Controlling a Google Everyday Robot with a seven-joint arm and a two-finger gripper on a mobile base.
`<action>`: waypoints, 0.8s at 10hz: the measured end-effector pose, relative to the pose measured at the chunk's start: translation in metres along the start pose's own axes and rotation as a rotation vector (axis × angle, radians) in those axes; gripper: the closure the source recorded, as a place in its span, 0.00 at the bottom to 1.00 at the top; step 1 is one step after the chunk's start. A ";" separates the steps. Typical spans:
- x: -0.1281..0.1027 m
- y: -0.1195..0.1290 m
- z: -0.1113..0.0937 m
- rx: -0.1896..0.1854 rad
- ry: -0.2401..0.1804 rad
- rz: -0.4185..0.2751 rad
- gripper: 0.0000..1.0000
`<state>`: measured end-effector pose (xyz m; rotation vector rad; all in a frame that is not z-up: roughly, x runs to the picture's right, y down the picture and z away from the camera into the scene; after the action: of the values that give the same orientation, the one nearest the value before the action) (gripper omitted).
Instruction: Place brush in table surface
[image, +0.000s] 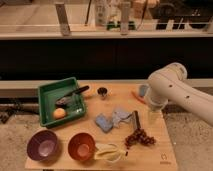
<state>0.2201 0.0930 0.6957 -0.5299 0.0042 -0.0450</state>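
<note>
The flat light-brown wooden table surface (159, 148) carries a green rectangular plastic tray (46, 89) at its back left corner. The slim brush with a long black handle and a darker bristly head (74, 95) lies slantwise inside that tray: its head rests on the tray floor and its handle tip reaches over the tray's right rim towards the back edge, so the brush is not on the wood. A small round orange object (59, 113) sits in the tray near its front wall. Just beside the handle tip a small dark cup (102, 92) stands on the wood near the back edge. Two blue-grey soft pads (111, 120) lie about the middle of the surface, with a short dark straight bar (135, 118) just to their right and a dark reddish cluster of grapes (139, 137) in front of it. Along the front edge stand a round purple bowl (43, 144) at the left corner, a round orange bowl (81, 146) beside it, and a pale yellow curved item (110, 151). A thin orange-red stick (137, 96) lies near the back right corner. The white robot arm (172, 85) bends down over the right edge, well apart from the tray, and its gripper (154, 113) hangs high above the wood there; whether it is open or closed cannot be told.
</note>
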 end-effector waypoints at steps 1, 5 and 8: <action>-0.003 -0.002 0.002 0.000 0.000 -0.009 0.20; -0.042 -0.016 0.004 0.010 -0.011 -0.058 0.20; -0.057 -0.023 0.006 0.012 -0.015 -0.097 0.20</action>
<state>0.1622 0.0788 0.7124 -0.5183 -0.0368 -0.1355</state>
